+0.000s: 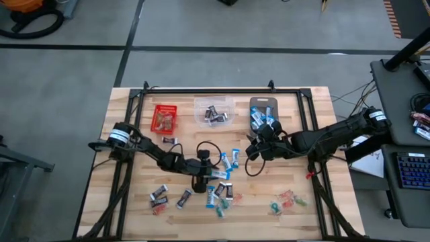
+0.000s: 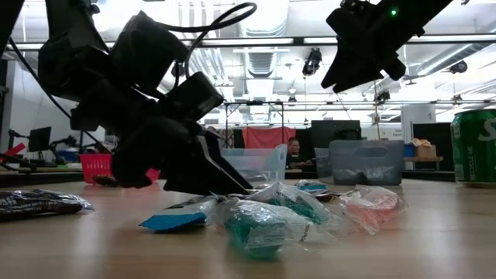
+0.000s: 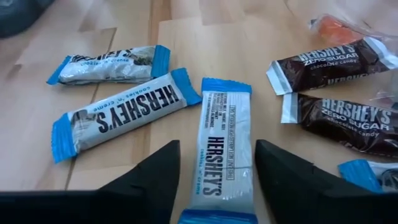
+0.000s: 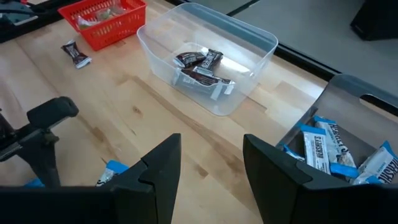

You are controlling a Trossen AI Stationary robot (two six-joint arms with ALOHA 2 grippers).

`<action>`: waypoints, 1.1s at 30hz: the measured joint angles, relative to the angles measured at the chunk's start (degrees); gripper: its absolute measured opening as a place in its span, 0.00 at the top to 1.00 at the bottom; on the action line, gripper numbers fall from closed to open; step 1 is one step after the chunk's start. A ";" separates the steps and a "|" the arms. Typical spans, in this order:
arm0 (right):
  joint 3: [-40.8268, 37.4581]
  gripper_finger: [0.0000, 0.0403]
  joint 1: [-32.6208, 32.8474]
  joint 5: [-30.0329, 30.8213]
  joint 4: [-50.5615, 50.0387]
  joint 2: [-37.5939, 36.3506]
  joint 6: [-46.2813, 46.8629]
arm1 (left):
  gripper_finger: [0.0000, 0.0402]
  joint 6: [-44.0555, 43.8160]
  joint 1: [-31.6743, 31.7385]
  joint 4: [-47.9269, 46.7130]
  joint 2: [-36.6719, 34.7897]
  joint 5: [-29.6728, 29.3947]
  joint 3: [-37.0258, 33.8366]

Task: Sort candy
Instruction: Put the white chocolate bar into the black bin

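Observation:
Blue-and-white, dark brown and small red and green candy lies scattered on the wooden table [image 1: 134, 202], mostly near the front middle [image 1: 222, 191]. My left gripper [image 3: 216, 148] is low over this pile [image 1: 205, 180], open, with one finger on each side of a blue-and-white bar [image 3: 221, 143] that lies flat on the wood. I cannot tell whether the fingers touch it. My right gripper [image 4: 211, 149] is open with nothing between its fingers. It hangs well above the table [image 1: 252, 150], in front of the grey bin [image 1: 263, 113].
At the back stand a red bin [image 1: 164, 117], a clear bin [image 1: 213, 111] with dark candies and the grey bin with blue-and-white ones. More blue-and-white bars [image 3: 121, 112] and dark bars [image 3: 336, 115] lie close around the left gripper. Red and green sweets [image 1: 287, 199] lie at the front right.

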 joint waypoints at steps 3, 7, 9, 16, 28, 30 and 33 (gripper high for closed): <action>0.00 0.60 0.00 -0.01 0.04 0.00 0.00 | 0.61 -0.34 -0.04 -0.12 0.20 0.31 -0.22; 0.00 0.60 0.00 0.01 0.04 0.02 0.01 | 0.74 -0.31 -0.07 -0.38 0.26 0.58 -0.39; 0.00 0.60 0.00 0.00 0.04 0.02 0.02 | 0.79 -0.30 -0.07 -0.60 0.26 0.56 -0.43; 0.00 0.60 0.33 -0.01 0.04 0.02 -0.01 | 0.80 0.28 -0.05 -1.37 -1.21 0.52 -0.69; -2.66 0.60 3.13 -4.09 8.63 0.02 5.49 | 0.78 7.43 0.04 -6.57 -10.88 -7.66 -2.16; -3.09 0.60 3.13 -6.04 10.92 0.18 5.63 | 0.78 9.14 0.06 -7.19 -13.01 -8.92 -2.22; -3.15 0.60 3.12 -8.35 13.86 1.63 5.32 | 0.78 11.49 0.04 -6.97 -16.43 -10.57 -2.14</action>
